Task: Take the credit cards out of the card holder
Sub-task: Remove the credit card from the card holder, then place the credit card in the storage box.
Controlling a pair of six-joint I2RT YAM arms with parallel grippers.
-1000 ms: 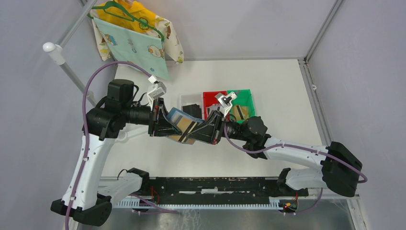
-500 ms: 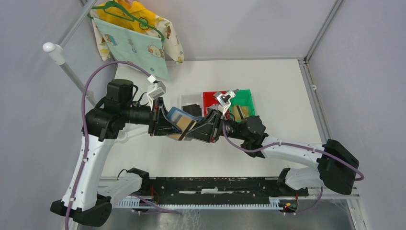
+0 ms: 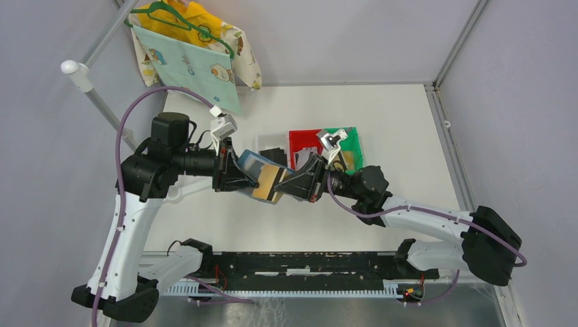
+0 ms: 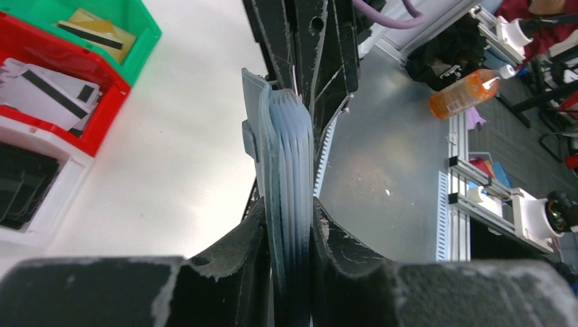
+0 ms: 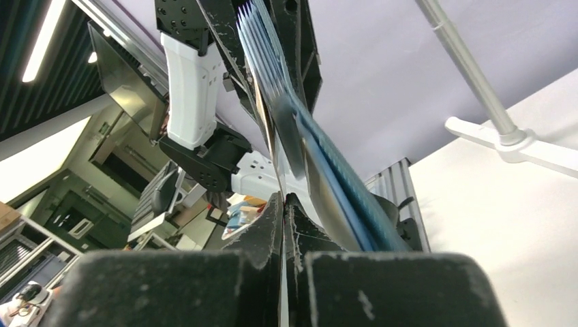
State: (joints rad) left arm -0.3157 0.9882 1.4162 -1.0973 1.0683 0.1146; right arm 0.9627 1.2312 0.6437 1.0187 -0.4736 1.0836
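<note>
Top external: we are clamping the card holder (image 3: 249, 165) in the left gripper (image 3: 240, 178), aloft near the red bin (image 3: 300, 138), bracing it. Left wrist: we are squeezing its layers. Right wrist: we are pinching what seems a credit card (image 5: 276, 170) in the right gripper (image 5: 283, 199)

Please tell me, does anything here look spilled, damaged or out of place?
Nothing stands out. The card holder is held above the table, and the credit cards lie inside the white, red and green bins.
</note>
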